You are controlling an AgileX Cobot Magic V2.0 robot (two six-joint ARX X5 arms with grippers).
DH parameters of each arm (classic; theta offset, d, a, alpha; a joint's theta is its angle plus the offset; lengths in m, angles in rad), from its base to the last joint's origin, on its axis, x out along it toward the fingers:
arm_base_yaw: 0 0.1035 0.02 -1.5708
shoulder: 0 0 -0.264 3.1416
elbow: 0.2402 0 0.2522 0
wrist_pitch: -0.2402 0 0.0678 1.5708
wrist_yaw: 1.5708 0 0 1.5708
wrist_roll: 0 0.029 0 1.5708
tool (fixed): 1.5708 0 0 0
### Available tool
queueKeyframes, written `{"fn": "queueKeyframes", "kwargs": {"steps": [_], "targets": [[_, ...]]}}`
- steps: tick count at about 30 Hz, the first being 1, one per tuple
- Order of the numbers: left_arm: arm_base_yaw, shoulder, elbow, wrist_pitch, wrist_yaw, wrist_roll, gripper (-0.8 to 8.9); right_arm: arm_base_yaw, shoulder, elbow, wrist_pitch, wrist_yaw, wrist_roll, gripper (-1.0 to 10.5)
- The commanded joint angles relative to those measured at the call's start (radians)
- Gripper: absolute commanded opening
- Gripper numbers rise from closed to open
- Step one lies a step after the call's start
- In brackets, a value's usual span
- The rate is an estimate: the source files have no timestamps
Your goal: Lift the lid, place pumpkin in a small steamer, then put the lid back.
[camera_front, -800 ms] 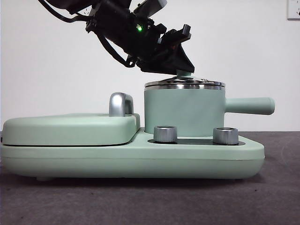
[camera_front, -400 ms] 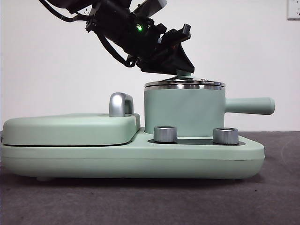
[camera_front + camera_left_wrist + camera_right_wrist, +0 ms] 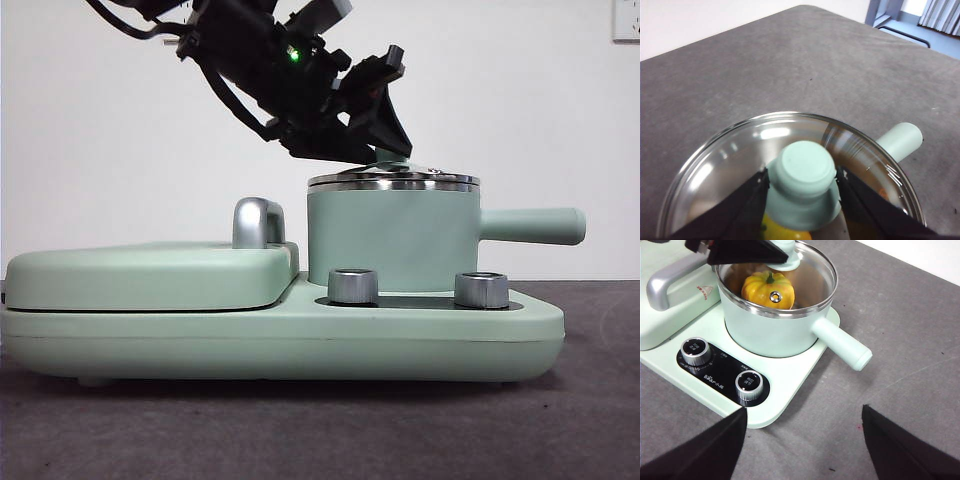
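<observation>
Left gripper (image 3: 802, 192): its two black fingers (image 3: 742, 207) stand either side of the mint-green knob (image 3: 805, 167), letting go of it; the gap between them is wider than the knob's neck. In the front view this gripper (image 3: 385, 150) comes down at a slant from the upper left onto the top of the pot.
Right gripper (image 3: 802, 450): fingers spread wide and holding nothing, above the grey worktop (image 3: 910, 355) near the appliance base (image 3: 790, 390) and well apart from the pot.
Lid (image 3: 393, 180): clear glass with a shiny steel rim, lying on the rim of the small steamer (image 3: 390, 240); from the front it looks about level and seated.
Pumpkin (image 3: 767, 289): glossy yellow-orange and ribbed, with a short green stem, inside the small steamer and seen through the glass.
Small steamer: mint-green cylinder with a steel rim, standing on the appliance base behind the two silver dials (image 3: 353, 286); its long straight handle (image 3: 530, 225) juts out sideways past the base's edge.
Griddle cover (image 3: 150, 272): flat, mint-green, with a silver handle (image 3: 256, 222), just beside the steamer.
</observation>
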Motion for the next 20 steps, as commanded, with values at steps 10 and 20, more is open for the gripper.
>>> {"fn": "queueKeyframes", "kwargs": {"steps": [10,20], "targets": [[0.001,-0.204,0.008,-0.201,-0.003,-0.025,2.27,0.009,0.005,0.003,0.007,-0.001,0.01,3.5],[0.082,-0.344,-0.005,-0.503,-0.003,-0.228,2.27,0.009,0.033,0.003,0.023,-0.033,0.01,3.5]]}}
